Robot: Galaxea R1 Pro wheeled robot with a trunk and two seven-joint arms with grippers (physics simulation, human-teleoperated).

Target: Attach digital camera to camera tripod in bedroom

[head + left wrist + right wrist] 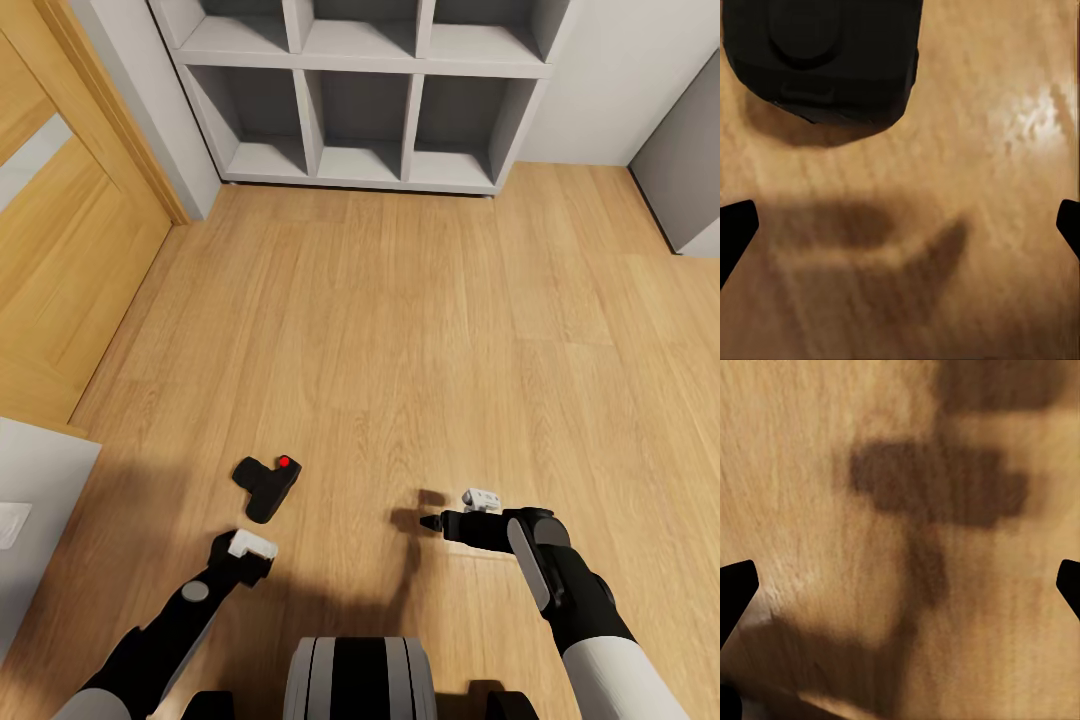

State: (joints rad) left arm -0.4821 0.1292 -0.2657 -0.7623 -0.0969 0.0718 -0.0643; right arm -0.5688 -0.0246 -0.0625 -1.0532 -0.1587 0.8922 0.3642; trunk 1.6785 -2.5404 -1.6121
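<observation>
The robot's dark base (360,680) sits nearest the head camera. Just beyond it, the left gripper (240,548) hangs low over the wood plank floor (400,330). In the left wrist view its fingertips (733,229) stand at opposite edges with bare floor between them: the jaws are spread wide and hold nothing. The right gripper (432,523) points toward the digital camera's side, well apart from it. In the right wrist view its fingertips (735,589) are likewise far apart over bare floor, so its jaws are open and empty.

The digital camera (268,486) lies on the floor just beyond the left gripper, not touching it. Its long axis runs diagonally, from the end nearest the left gripper to the far end tilted toward the right gripper's side. The red button (284,462) sits at that far end.

Farther beyond the camera, a grey cube shelf (362,95) stands against the wall.
</observation>
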